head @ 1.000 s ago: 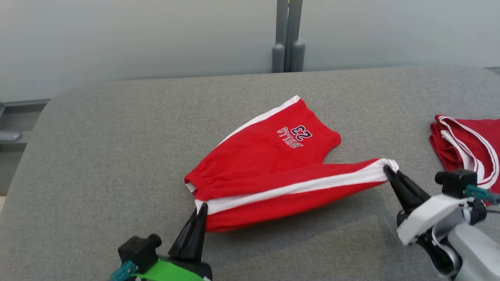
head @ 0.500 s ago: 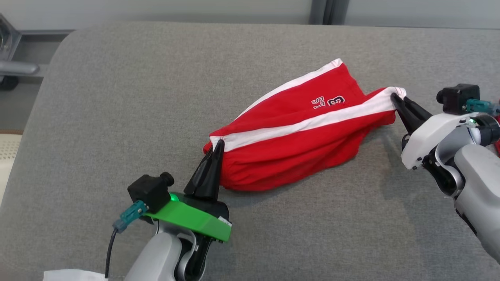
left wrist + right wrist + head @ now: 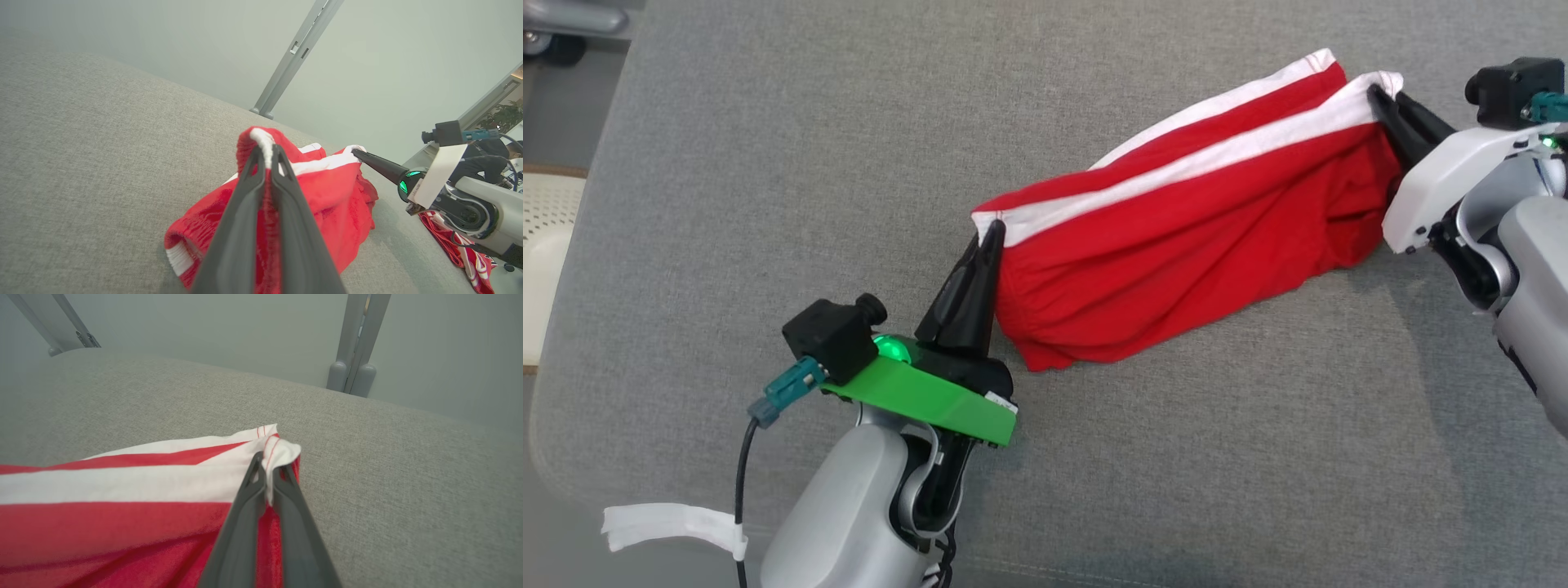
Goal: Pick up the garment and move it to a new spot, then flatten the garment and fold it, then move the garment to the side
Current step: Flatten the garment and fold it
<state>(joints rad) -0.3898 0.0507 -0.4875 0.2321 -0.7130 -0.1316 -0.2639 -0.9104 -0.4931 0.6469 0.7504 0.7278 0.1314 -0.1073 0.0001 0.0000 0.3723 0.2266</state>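
The garment (image 3: 1176, 237) is a pair of red shorts with white side stripes, stretched between both grippers over the grey padded table (image 3: 768, 163). My left gripper (image 3: 992, 233) is shut on the waistband end (image 3: 261, 143). My right gripper (image 3: 1376, 91) is shut on the white-striped leg hem (image 3: 271, 451). The near layer is lifted and folded over the far layer, so the two white stripes run side by side. The lower red cloth sags in wrinkles onto the table. The printed number is hidden.
A second red and white garment (image 3: 461, 249) lies on the table beyond my right arm in the left wrist view. Grey posts (image 3: 355, 355) stand behind the table's far edge. The table's left edge and rounded corner (image 3: 556, 392) are near my left arm.
Both grippers carried the near half of the shorts away from me over the far half, covering the number print. The head camera tilted down and the whole picture shifted.
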